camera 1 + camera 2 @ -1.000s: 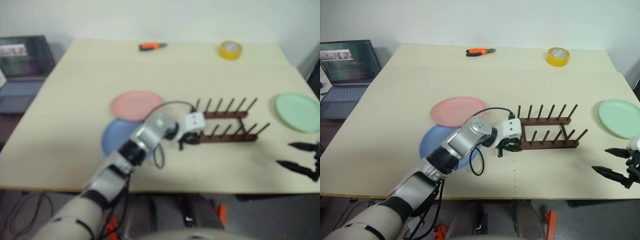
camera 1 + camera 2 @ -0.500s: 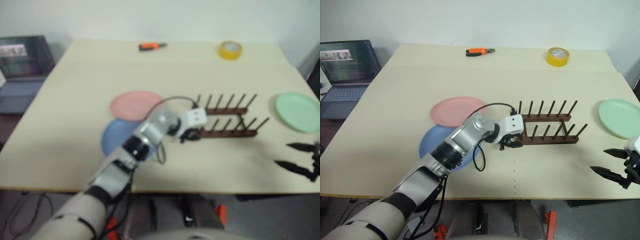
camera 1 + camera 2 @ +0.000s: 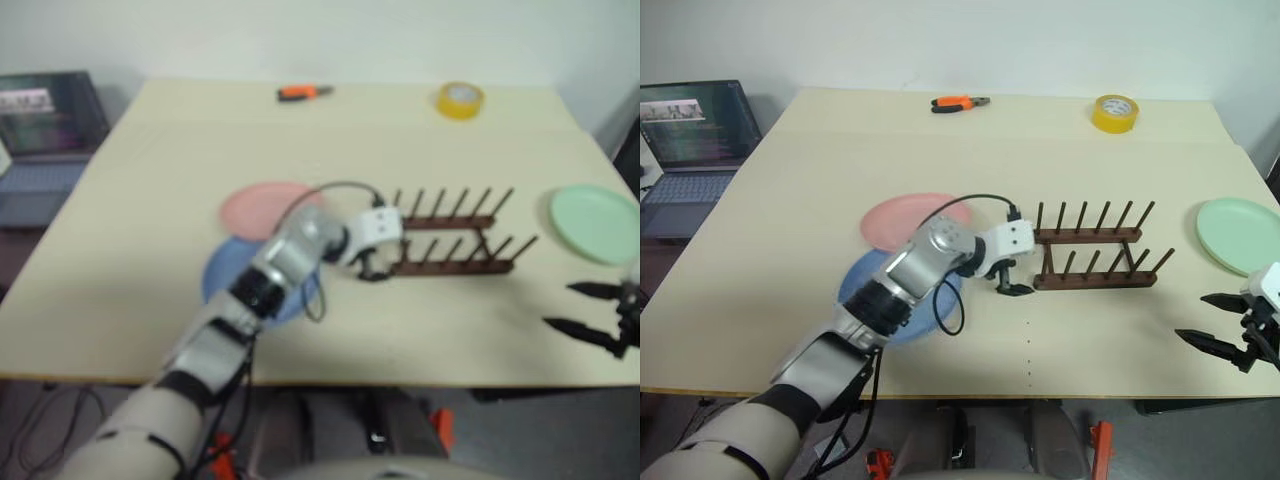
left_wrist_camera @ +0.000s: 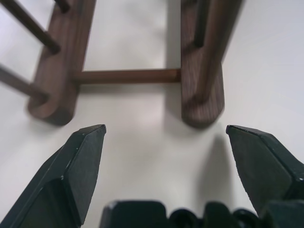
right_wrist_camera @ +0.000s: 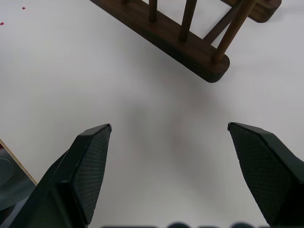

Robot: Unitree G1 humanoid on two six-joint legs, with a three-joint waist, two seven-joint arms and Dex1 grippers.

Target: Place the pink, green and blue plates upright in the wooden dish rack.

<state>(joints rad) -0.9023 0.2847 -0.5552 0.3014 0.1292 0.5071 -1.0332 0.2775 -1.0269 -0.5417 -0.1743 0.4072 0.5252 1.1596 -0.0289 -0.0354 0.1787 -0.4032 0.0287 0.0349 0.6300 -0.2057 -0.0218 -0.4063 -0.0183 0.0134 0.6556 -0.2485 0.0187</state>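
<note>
The wooden dish rack (image 3: pixel 1095 256) stands empty in the middle of the table. My left gripper (image 3: pixel 1008 279) is open just off the rack's left end, nothing between its fingers; in the left wrist view the two rail ends (image 4: pixel 202 90) lie right ahead of it. The pink plate (image 3: pixel 902 220) lies flat left of the rack, and the blue plate (image 3: pixel 862 290) lies flat nearer me, partly under my left arm. The green plate (image 3: pixel 1240 234) lies flat at the right edge. My right gripper (image 3: pixel 1218 323) is open and empty near the front right, with the rack's right end (image 5: pixel 199 57) ahead.
A yellow tape roll (image 3: pixel 1115 111) and orange-handled pliers (image 3: pixel 960 103) lie at the table's far side. A laptop (image 3: pixel 695 135) sits off the table's left. The table's front edge (image 3: pixel 1040 395) runs just below both grippers.
My left gripper has opened and let go of the rack's left end, then drawn back a little to the left. The rack shifted slightly. The right arm has moved slightly to the left.
</note>
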